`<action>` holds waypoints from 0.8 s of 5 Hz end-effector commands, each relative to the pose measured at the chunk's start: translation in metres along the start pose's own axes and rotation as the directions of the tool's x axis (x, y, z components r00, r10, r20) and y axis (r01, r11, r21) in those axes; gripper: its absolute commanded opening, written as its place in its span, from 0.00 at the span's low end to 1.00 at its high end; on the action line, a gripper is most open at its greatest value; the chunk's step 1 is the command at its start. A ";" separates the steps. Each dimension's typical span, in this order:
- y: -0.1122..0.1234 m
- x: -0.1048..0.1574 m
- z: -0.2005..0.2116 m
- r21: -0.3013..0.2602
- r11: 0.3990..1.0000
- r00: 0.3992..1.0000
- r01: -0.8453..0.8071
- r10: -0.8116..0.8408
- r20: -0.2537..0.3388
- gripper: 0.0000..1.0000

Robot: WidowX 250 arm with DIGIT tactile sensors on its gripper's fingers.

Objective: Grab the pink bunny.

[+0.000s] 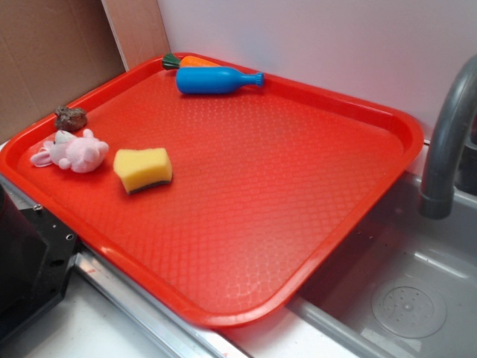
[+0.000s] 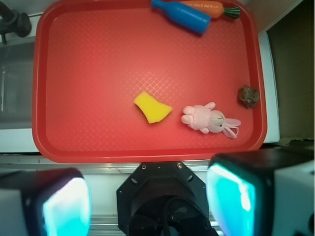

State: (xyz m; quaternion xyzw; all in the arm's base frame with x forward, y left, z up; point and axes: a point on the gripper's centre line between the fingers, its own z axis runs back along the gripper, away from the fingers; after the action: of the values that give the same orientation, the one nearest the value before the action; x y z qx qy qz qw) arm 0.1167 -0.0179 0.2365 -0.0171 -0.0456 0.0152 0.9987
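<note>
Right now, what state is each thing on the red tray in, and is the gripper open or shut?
pink bunny: lying on its back, not held
yellow sponge: lying flat beside the bunny, apart from it
blue bottle: lying on its side
carrot: lying behind the bottle
brown lump: resting near the tray rim
gripper: open, holding nothing

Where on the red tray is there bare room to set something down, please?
The red tray is bare from the yellow sponge across to the faucet-side rim. Crowded spots: the pink bunny and brown lump beside the sponge, and the blue bottle with carrot along the wall.
</note>
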 end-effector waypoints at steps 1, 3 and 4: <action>0.000 0.000 0.000 0.000 1.000 1.000 0.000 0.000 0.000 1.00; 0.053 0.024 -0.083 -0.020 0.904 0.902 0.427 -0.427 -0.063 1.00; 0.078 0.031 -0.118 -0.007 0.813 0.811 0.582 -0.581 -0.065 1.00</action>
State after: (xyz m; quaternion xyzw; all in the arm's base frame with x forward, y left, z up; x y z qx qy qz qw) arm 0.1485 0.0566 0.1111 -0.0014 -0.0041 -0.3000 0.9539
